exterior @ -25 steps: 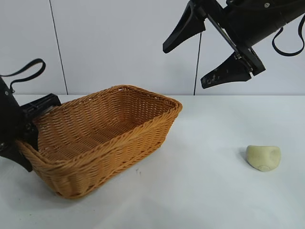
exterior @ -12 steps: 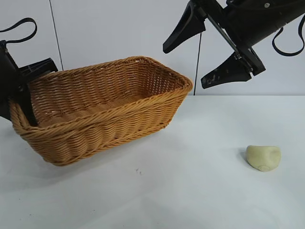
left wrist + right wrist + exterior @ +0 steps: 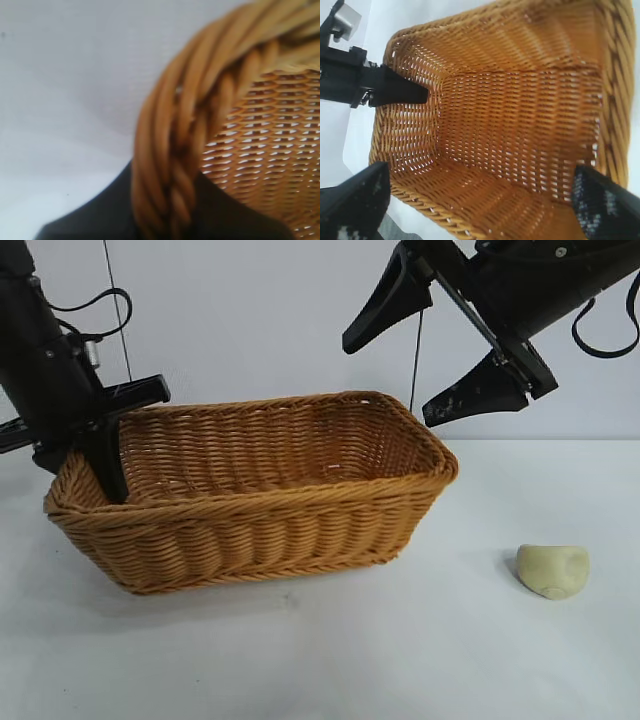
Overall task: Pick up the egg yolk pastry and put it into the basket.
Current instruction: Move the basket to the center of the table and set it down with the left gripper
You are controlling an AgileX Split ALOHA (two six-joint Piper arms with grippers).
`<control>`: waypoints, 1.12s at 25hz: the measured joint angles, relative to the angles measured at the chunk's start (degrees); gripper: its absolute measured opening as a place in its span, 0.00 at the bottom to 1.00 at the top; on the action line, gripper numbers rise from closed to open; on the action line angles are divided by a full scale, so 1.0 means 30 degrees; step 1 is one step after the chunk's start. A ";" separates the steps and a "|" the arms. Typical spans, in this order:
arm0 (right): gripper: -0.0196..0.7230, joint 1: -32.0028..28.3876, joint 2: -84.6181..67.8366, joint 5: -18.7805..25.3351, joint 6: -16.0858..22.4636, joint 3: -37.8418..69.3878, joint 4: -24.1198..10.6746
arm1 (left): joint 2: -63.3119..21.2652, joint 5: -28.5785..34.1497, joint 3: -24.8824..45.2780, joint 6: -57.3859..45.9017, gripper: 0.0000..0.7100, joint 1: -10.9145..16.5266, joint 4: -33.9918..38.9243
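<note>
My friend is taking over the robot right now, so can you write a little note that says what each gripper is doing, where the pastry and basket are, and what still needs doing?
Left gripper: shut on the basket's end rim, one finger inside the wall.
Right gripper: open, empty, hanging in the air above the basket's other end.
Basket: held up off the table by the left gripper, nothing in it.
Egg yolk pastry: on the table, apart from the basket, on the right arm's side, untouched.
Done: the basket is gripped.
Left: pick up the pastry, probably with the right gripper, and put it into the basket.
</note>
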 joint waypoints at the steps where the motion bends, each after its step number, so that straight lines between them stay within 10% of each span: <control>1: 0.94 0.0000 0.0000 0.0042 0.0000 0.0000 0.0000 | 0.0119 -0.0057 -0.0016 0.0000 0.20 0.0002 -0.0091; 22: 0.94 0.0000 0.0000 0.0093 0.0000 0.0000 -0.0057 | 0.1792 -0.2052 -0.0138 0.0044 0.22 0.0092 0.0318; 28: 0.94 0.0000 0.0000 0.0093 0.0000 0.0000 -0.0071 | 0.1897 -0.1940 -0.0297 -0.0034 0.78 0.0111 0.0318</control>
